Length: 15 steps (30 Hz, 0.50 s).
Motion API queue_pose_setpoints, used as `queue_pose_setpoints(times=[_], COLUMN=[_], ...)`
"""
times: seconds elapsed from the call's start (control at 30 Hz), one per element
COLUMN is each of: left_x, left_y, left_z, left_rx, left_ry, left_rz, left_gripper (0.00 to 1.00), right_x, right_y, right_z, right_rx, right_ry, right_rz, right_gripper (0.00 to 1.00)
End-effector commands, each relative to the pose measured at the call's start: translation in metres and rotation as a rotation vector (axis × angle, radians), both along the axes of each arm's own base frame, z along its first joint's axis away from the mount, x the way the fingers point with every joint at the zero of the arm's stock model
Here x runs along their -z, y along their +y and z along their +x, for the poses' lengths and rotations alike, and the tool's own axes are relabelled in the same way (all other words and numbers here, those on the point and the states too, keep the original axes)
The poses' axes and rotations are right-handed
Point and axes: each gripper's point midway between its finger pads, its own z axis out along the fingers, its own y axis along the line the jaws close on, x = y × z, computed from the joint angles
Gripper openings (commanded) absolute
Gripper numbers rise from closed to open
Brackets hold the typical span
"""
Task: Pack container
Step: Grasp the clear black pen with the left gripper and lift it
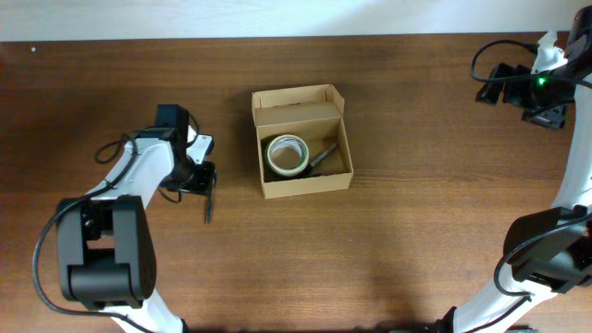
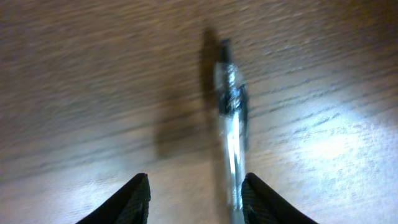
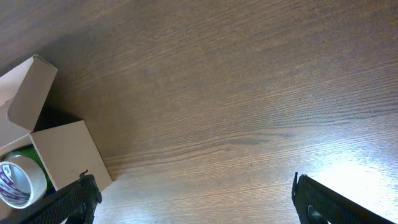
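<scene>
The container, a tan cardboard box (image 1: 305, 188), stands open mid-table with its flap lid raised at the back. Inside lie a tape roll (image 1: 287, 154) and a dark pen-like item (image 1: 322, 157). A clear pen (image 1: 209, 202) with a dark grip lies on the table left of the box. My left gripper (image 1: 198, 176) is open just above it. In the left wrist view the pen (image 2: 230, 106) runs between the jaws (image 2: 196, 183), close against the right finger. My right gripper (image 1: 507, 85) is open and empty at the far right. Its view (image 3: 193, 186) shows the box (image 3: 68, 152) and the tape roll (image 3: 18, 180).
Brown wooden table (image 1: 416, 231) with a white wall strip along the far edge. The left arm's base (image 1: 102, 268) stands at the front left and the right arm's base (image 1: 546, 259) at the front right.
</scene>
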Motion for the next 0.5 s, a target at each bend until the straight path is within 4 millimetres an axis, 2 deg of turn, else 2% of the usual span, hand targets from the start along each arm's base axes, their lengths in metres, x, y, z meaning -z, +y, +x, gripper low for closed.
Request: queue_pose_setpoints(times=[0.0,0.1,0.2,0.47], left_x=[0.005,0.005,0.007,0.028], left_y=[-0.015,-0.018,-0.02,-0.016], left_z=[0.002,0.005,0.004,-0.004], left_rx=[0.016,0.031,0.035,-0.02], left_ry=[0.0,-0.012,-0.008,0.058], left_rz=[-0.027,-0.013,-0.009,0.016], left_gripper=[0.47,0.47,0.42,0.41], right_x=[0.003,0.003,0.003,0.003], right_y=[0.001,0.001,0.001,0.001], right_z=[0.001,0.001,0.001,0.001], right_rx=[-0.003,-0.003,-0.003,-0.003], right_ry=[0.004,0.004,0.004,0.004], right_rz=[0.014,0.014,0.014,0.014], right_gripper=[0.99,0.99,0.99,0.99])
